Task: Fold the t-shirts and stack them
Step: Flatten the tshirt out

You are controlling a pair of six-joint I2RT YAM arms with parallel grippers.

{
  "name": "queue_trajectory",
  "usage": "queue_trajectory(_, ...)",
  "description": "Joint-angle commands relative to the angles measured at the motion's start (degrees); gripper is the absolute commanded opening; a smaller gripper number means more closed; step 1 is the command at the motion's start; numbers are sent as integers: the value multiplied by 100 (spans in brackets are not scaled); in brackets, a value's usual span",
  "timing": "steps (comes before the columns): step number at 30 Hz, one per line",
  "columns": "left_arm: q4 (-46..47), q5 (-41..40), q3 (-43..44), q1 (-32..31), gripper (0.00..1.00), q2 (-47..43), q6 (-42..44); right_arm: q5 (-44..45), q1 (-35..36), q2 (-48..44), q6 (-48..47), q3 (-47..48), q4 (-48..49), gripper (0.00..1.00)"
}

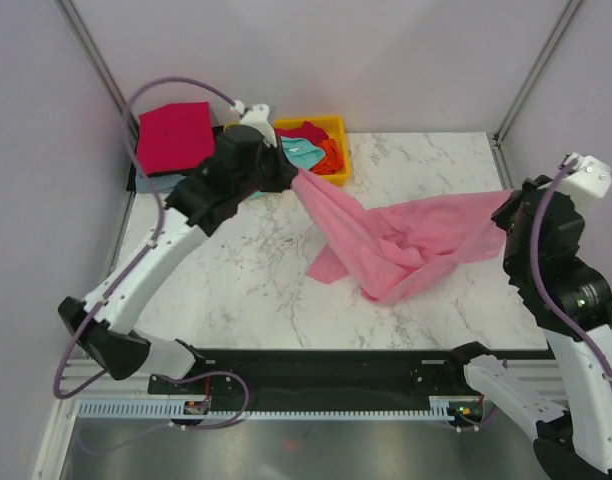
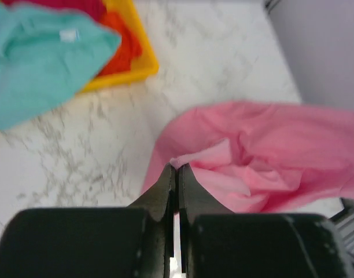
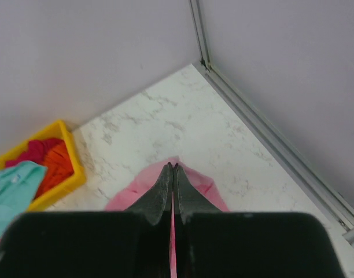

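Observation:
A light pink t-shirt [image 1: 406,240] hangs stretched and sagging between my two grippers over the marble table [image 1: 246,290]. My left gripper [image 1: 294,176] is shut on its left edge, next to the yellow tray; in the left wrist view the left gripper [image 2: 177,168] pinches a fold of the pink t-shirt [image 2: 264,150]. My right gripper [image 1: 508,208] is shut on the shirt's right edge; in the right wrist view the right gripper [image 3: 173,166] has pink t-shirt [image 3: 209,188] on both sides of it. Teal [image 1: 302,153], red and orange t-shirts [image 1: 329,150] lie in the tray.
The yellow tray [image 1: 331,124] stands at the back of the table. A folded crimson t-shirt [image 1: 176,135] lies on a stack at the back left. A metal frame rail [image 3: 269,139] runs along the table's right edge, with the enclosure walls close behind.

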Motion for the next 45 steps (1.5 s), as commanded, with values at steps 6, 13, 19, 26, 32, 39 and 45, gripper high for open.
queue_trajectory(6,-1744,-899,2759,260,2,207,1287,842,-11,85,-699,1380,-5,0)
queue_trajectory(13,-1957,-732,3227,1130,2,325,1244,1018,-11,156,-691,767,-40,0)
queue_trajectory(19,-1991,-363,2972,1966,2,121,1534,932,-20,323,-577,740,-40,0)
queue_trajectory(26,-1887,138,884,2018,6,533,1393,650,-20,287,-278,-191,57,0)
queue_trajectory(32,-701,218,675,2195,10,1701,1332,492,-99,796,-155,-807,496,0)
queue_trajectory(39,-1395,-633,1357,1721,95,1732,1200,-396,-363,1317,57,-1132,926,0)
queue_trajectory(45,-1219,-487,-1006,982,94,-641,544,-747,-380,1237,12,-1528,1094,0)
